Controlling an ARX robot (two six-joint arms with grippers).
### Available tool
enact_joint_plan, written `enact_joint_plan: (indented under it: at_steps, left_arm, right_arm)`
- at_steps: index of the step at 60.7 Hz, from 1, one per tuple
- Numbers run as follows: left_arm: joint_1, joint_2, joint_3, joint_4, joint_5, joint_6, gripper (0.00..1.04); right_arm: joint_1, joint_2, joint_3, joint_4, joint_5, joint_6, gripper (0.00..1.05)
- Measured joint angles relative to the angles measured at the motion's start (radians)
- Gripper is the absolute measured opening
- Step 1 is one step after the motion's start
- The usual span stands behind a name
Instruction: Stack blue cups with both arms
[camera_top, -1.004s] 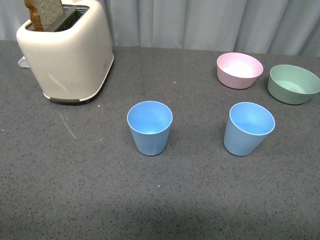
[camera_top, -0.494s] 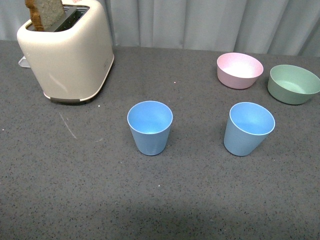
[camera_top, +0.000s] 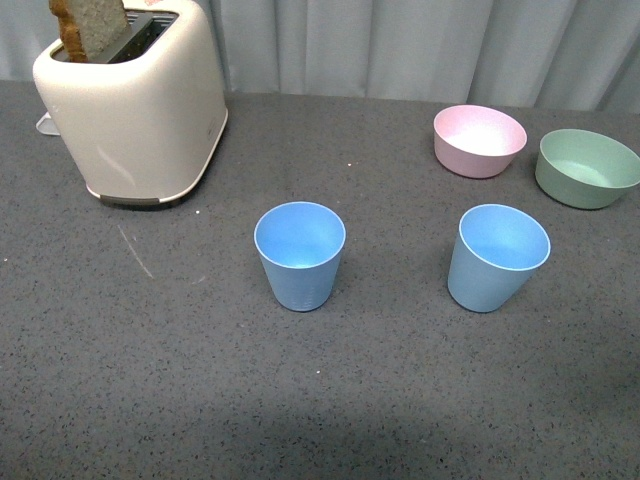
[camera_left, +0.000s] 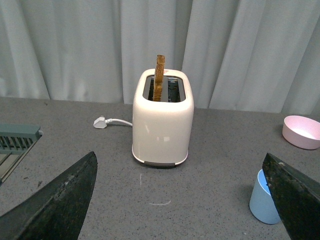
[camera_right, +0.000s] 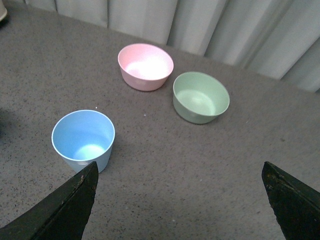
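On table (camera_top: 120, 380), two blue cups (camera_top: 300, 262) (camera_top: 495, 262), two bowls (camera_top: 479, 141) (camera_top: 586, 169)

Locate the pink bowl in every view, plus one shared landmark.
Front view: pink bowl upper right, beside the green bowl.
Left wrist view: pink bowl cut by the frame edge, beyond a blue cup.
Right wrist view: pink bowl beside the green bowl.
Shared landmark: the grey curtain.

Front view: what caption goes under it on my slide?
One blue cup and another blue cup stand apart, unstacked, before a toaster, pink bowl and green bowl.
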Motion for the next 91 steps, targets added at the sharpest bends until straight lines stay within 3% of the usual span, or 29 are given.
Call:
enact_joint_plan:
  at_steps: [25,51,53,61,84,91]
  left_arm:
    - [0.0,0.0,0.0,0.0,0.0,0.0,0.98]
    - [0.0,0.0,0.0,0.0,0.0,0.0,0.98]
    - [0.0,0.0,0.0,0.0,0.0,0.0,0.98]
    - [0.0,0.0,0.0,0.0,0.0,0.0,0.98]
    - [0.0,0.0,0.0,0.0,0.0,0.0,0.98]
    - [0.0,0.0,0.0,0.0,0.0,0.0,0.98]
  right_arm:
    - [0.056,0.568,0.397,-0.222,0.043,0.211,0.95]
    - [0.103,0.81,0.571,-0.328,0.04,0.332,0.95]
    - [0.112,0.859,0.602,-0.343,0.038,0.357,0.86]
    - [0.116,0.881,0.613,-0.349,0.04,0.367,0.68]
    - [0.128,0.884,0.645,-0.38,0.014,0.406,0.02]
    - [0.13,0.88,0.652,-0.396,0.014,0.417,0.01]
